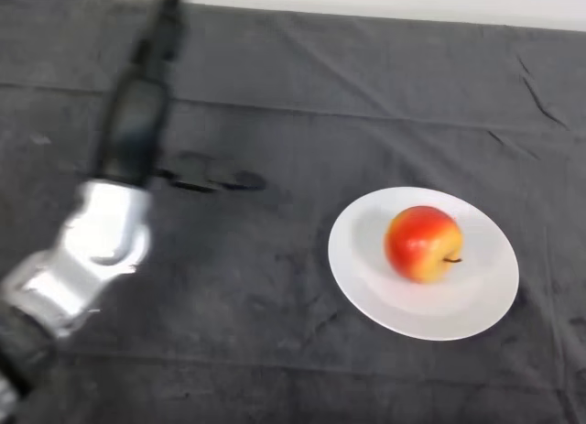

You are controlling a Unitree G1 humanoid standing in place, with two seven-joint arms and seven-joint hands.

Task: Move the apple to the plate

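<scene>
Red-yellow apple (422,244) rests on the plate (476,305), well right of the raised hand (137,135), whose grip cannot be told; placement looks complete, only withdrawal remains.

Left hand (157,41) runs past the top edge, fingers cut off. Arm's lower end leaves frame at lower left. Apple (422,244) hides part of the plate (366,277).

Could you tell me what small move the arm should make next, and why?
Probably none toward the apple: it already lies on the white plate, stem pointing sideways, so the task looks done. The left hand is raised far off to the left of the plate, over the dark cloth. I would simply draw the arm back to rest, keeping it away from the plate.
</scene>
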